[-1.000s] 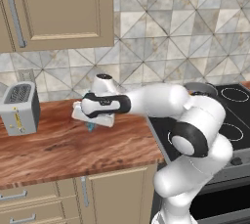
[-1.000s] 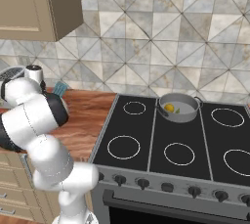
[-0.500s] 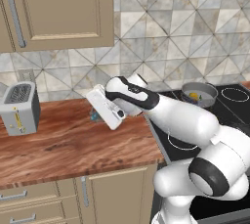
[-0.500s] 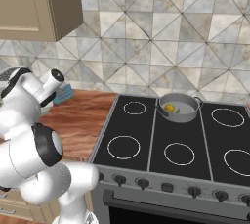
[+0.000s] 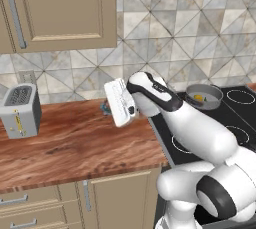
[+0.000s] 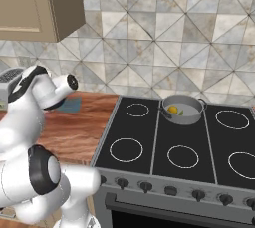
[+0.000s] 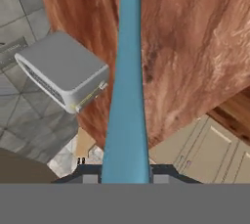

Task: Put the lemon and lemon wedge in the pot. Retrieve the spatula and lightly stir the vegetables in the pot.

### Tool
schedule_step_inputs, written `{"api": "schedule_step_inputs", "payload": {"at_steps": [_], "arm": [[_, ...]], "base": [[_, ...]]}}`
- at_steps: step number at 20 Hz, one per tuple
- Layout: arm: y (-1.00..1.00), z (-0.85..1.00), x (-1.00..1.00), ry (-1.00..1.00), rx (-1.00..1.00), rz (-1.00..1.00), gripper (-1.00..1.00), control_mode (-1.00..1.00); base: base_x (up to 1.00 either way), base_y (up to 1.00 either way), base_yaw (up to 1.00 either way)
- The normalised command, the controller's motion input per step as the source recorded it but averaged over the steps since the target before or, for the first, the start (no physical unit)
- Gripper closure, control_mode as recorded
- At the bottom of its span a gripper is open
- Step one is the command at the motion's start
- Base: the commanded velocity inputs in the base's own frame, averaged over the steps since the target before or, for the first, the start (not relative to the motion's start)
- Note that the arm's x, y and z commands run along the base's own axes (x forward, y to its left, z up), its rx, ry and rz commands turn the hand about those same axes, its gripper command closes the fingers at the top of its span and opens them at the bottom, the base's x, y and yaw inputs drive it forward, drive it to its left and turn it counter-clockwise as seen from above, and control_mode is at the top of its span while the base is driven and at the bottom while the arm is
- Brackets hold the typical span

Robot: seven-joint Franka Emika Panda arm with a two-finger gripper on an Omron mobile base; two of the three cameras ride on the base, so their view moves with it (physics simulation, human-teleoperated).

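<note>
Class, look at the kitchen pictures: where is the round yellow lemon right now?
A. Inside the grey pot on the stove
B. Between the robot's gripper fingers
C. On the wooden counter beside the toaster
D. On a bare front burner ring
A: the lemon sits inside the pot on a back burner of the stove.

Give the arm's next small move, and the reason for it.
Probably swing the gripper right, toward the pot on the stove. The spatula is clamped between its fingers above the counter, and the lemon and wedge lie in the pot, so carrying the spatula over to stir is what's left.
</note>
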Motion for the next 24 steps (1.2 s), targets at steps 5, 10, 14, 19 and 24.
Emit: {"api": "schedule_step_inputs", "payload": {"at_steps": [5,10,14,19,24], "arm": [[-0.26,0.47,0.08,0.3,0.53,-0.03,1.0,-1.0],[-0.38,0.05,0.18,0.02,0.25,0.0,1.0,-1.0],[-0.38,0.07,0.36,0.15,0.0,-0.01,1.0,-1.0],[-0.23,0.28,0.17,0.17,0.04,0.0,1.0,-1.0],[-0.08,0.01,-0.01,-0.01,0.12,0.0,1.0,-1.0]], "base": [[0.0,0.0,0.0],[0.0,0.0,0.0],[0.0,0.0,0.0],[0.0,0.0,0.0],[0.0,0.0,0.0]]}}
